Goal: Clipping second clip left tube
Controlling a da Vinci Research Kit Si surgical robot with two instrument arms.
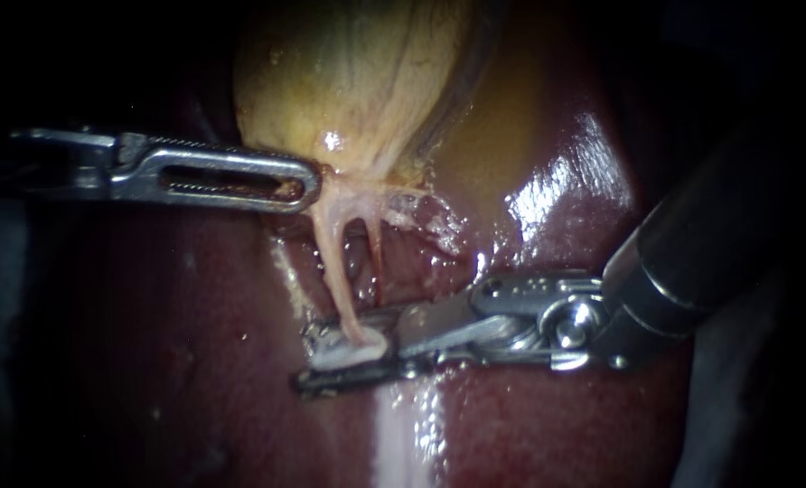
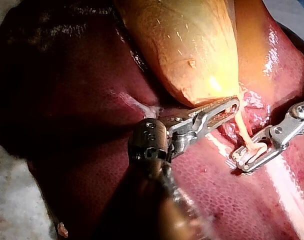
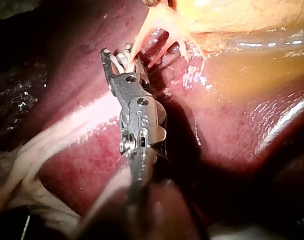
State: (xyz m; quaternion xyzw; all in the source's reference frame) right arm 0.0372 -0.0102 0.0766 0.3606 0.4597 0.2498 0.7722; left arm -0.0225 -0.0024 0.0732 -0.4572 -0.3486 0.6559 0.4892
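Nearest, a pale streak (image 1: 398, 434) runs over the dark red liver (image 1: 195, 361) toward its near edge. Just beyond the streak's far end, the right instrument (image 1: 317, 357) lies low over the liver, its shaft coming in from the liver's right side. Its end effector is narrowly parted. Both jaws bear on a whitish clip (image 1: 358, 348) seated between them.

The clip straddles the lower end of the left tube (image 1: 335, 262), a pale strand running from the gallbladder's neck down across the liver's middle into those jaws. In the right wrist view the tube (image 3: 134, 47) enters the end effector from ahead. Whether the clip has closed fully on it cannot be told. Just beside it, a thinner, redder right tube (image 1: 376, 253) runs alongside, outside the jaws.

Farther on, the left instrument (image 1: 305, 185) reaches in from the liver's left side. Its slotted end effector is closed on the tissue at the gallbladder's neck, where both tubes begin.

Farthest, the yellowish gallbladder (image 1: 349, 72) rests on the liver's far part. Glossy wet patches show on the liver to its right.
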